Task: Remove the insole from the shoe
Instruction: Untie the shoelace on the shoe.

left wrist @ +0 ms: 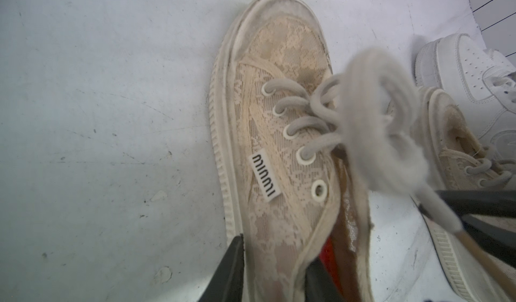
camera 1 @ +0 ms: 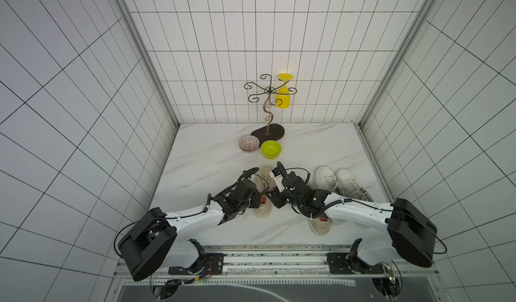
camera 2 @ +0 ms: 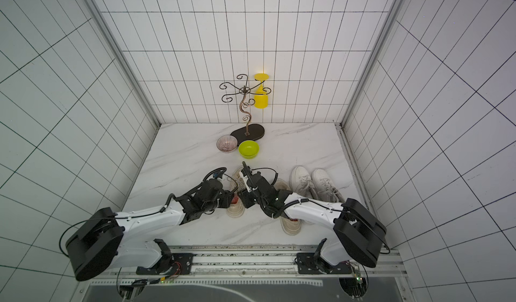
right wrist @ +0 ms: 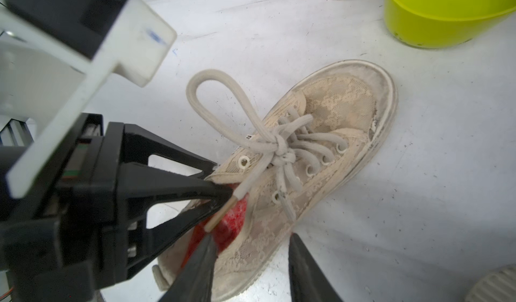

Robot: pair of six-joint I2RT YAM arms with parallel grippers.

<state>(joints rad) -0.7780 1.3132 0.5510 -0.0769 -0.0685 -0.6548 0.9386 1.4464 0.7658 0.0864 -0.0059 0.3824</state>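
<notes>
Two grippers meet at one beige lace shoe in the middle of the table, and the wrist cameras show you this best.

Your left gripper has its fingers a little apart — one finger outside the shoe's side wall, the other inside the opening near the heel. The wall sits between them, but you cannot tell if they squeeze it.

The red insole is in the shoe, at the heel end. Only a small red patch shows. The rest hides under the lace top and the black fingers.

A loose shoelace loops up from the knot, and its stiff tip lies by the right gripper's fingers. In the left wrist view that loop is a big blur over the tongue.

Your right gripper has its fingers apart too — one above the shoe, one just beside the sole on the outside. It does not grip the shoe.

In both top views the arms cover the fingertips and most of the shoe. Further right, a second beige shoe peeks out from under the right arm. Next to it, two white shoes sit side by side.
</notes>
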